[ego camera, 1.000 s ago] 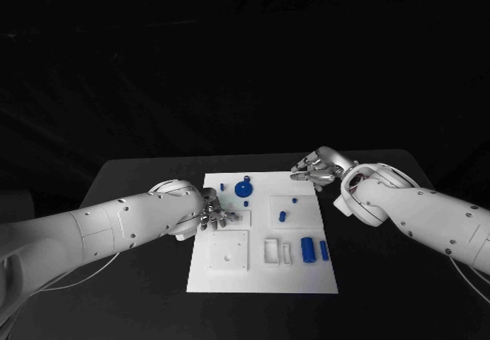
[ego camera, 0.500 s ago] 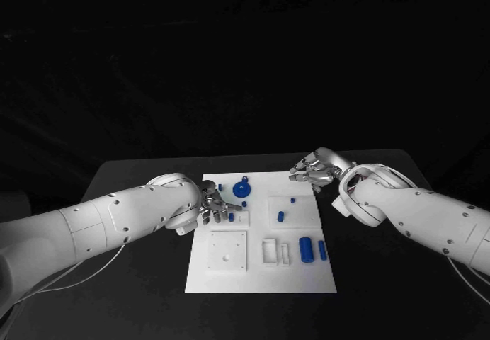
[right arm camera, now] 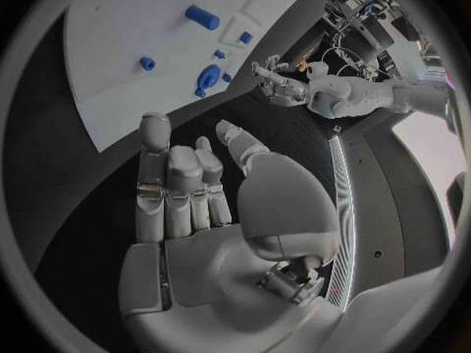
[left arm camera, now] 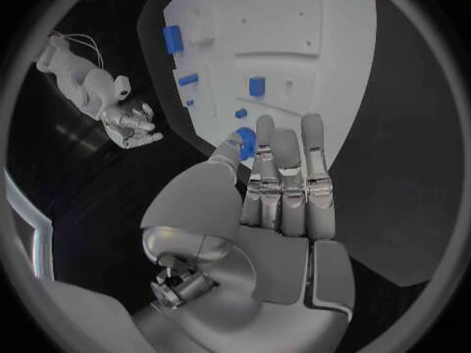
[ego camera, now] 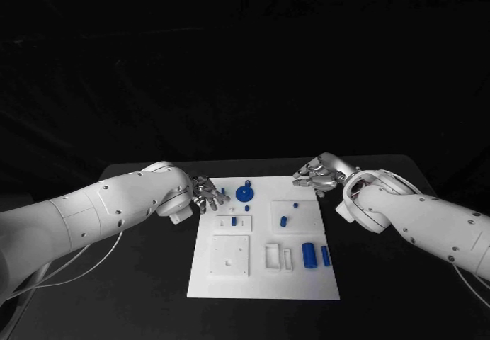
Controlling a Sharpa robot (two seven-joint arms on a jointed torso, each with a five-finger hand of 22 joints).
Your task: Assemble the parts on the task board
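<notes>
Since a second ago my left hand [ego camera: 207,199] has slid up the task board's [ego camera: 306,280] left edge toward twelve o'clock, off the square plate [ego camera: 230,255] it hovered beside and up to the round blue disc [ego camera: 244,191], while my right hand [ego camera: 318,174] has stayed at the board's one-o'clock corner. My left fingers [left arm camera: 285,180] lie straight and close together with nothing between them, the thumb tip just short of the disc, which I judge is a reach for that piece rather than a grasp begun. My right fingers [right arm camera: 177,192] are likewise extended side by side and empty, hovering off the board's edge, probably parked clear so the left has room. The board lies in the middle of the black table [ego camera: 143,283]. On it the disc stands near twelve o'clock with a thin blue peg [ego camera: 247,177] just beyond it, a small blue block [ego camera: 234,222] sits near the centre-left, two small blue pieces [ego camera: 285,221] rest on the raised square at centre-right, and two blue cylinders [ego camera: 309,251] lie side by side toward four o'clock next to the white slotted holders [ego camera: 272,256], laid out loose so each can be picked in turn. Assembly looks barely started. I can read no brand, label or writing anywhere on the board, the parts or my arms.
</notes>
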